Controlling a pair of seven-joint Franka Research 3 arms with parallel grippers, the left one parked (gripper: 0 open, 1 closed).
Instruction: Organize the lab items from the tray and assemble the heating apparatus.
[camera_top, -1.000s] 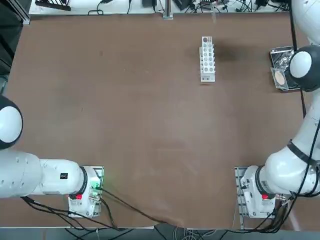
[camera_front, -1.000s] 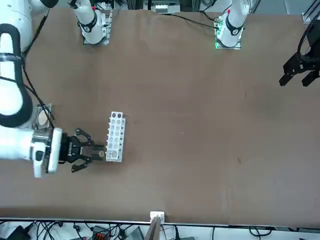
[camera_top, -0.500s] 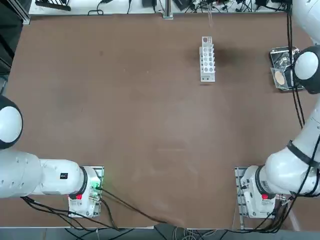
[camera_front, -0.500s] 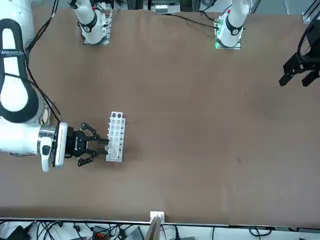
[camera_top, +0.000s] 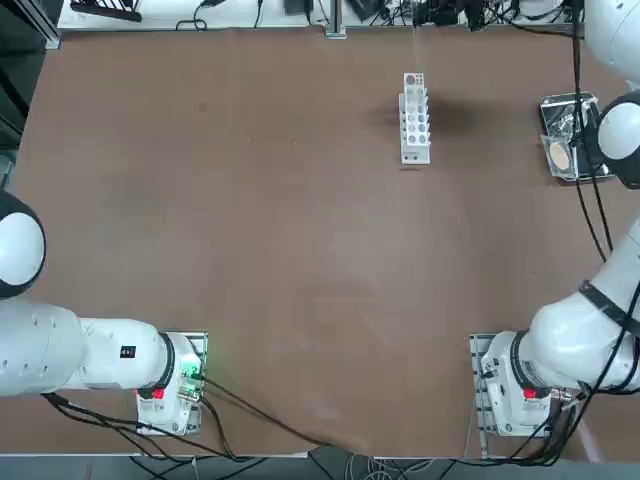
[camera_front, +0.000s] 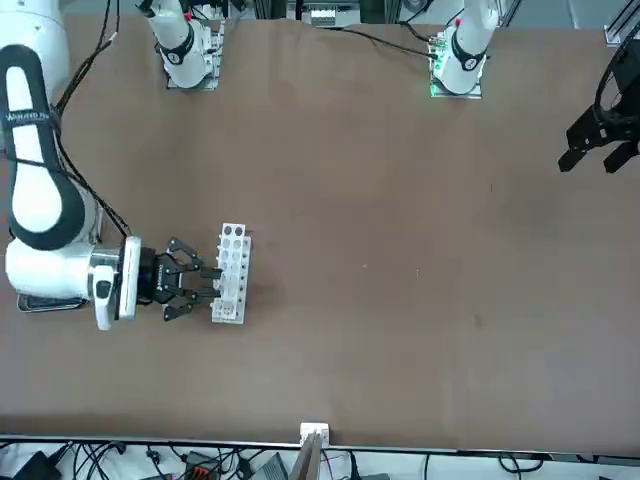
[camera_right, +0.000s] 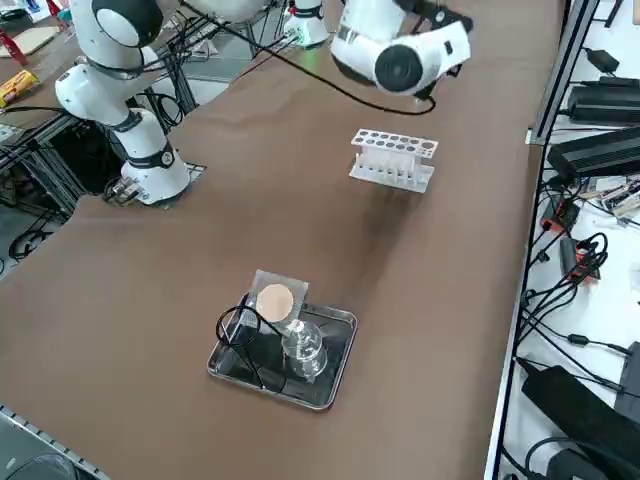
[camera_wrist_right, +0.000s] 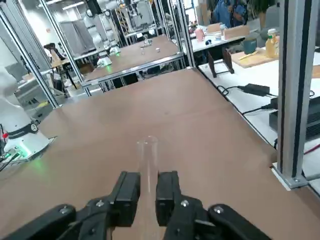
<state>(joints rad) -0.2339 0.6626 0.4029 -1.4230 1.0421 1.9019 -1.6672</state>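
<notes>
Right gripper (camera_wrist_right: 148, 192) clamped a clear glass tube (camera_wrist_right: 147, 165) between its fingers, upright above the table just beside the white rack (camera_front: 231, 273); well behind its arm sat the metal tray (camera_right: 334, 370) with the mesh square (camera_right: 274, 297).

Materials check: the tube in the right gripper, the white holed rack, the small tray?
Clear thin tube pinched in the right gripper: see-through, probably glass, maybe clear plastic. White holed rack: opaque, matte, looks like moulded plastic. Small rectangular tray: shiny reflective rim, likely polished metal.
</notes>
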